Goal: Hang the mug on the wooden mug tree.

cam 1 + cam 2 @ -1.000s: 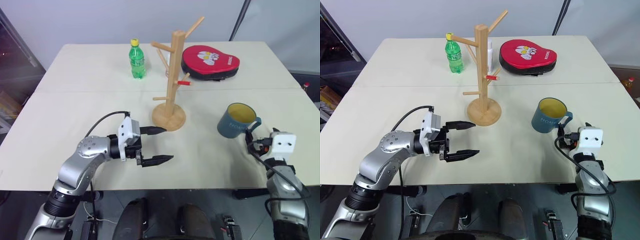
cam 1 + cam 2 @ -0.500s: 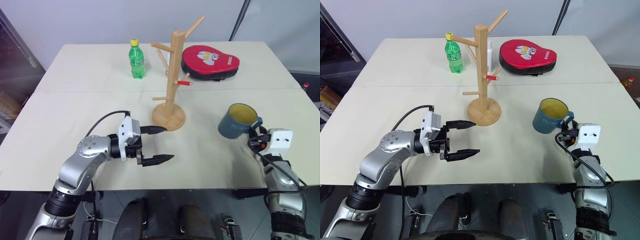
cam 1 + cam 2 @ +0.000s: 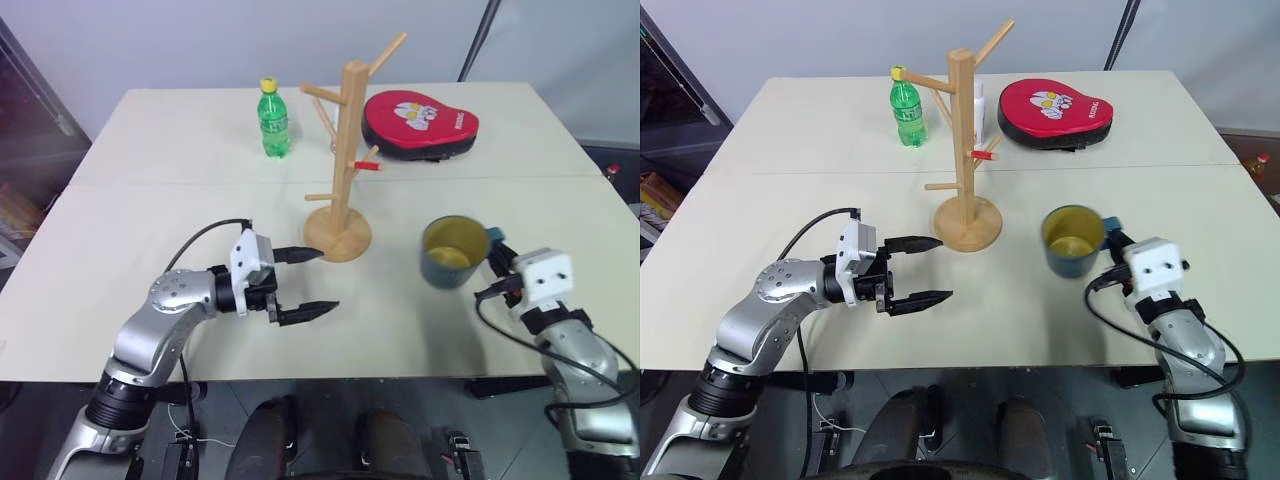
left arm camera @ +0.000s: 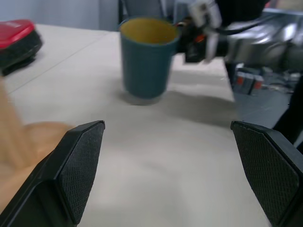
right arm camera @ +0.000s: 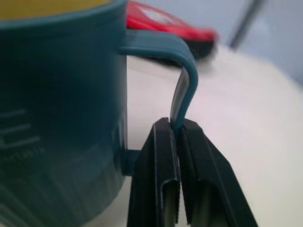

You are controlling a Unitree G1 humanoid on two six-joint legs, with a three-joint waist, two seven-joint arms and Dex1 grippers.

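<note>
Lifted leftward, the mug [image 3: 1073, 241] hangs by its handle in the right pincer [image 5: 177, 130].

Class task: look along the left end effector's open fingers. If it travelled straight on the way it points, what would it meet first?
Probably the mug, straight ahead of the left end effector in its wrist view; bare table lies between.

On my counter [image 3: 150, 200] the wooden mug tree [image 3: 343, 170] stands mid-scene, the mug [image 3: 449, 252] near-right of it, a bottle [image 3: 273, 118] far-left, a padded case [image 3: 418, 124] far-right.
</note>
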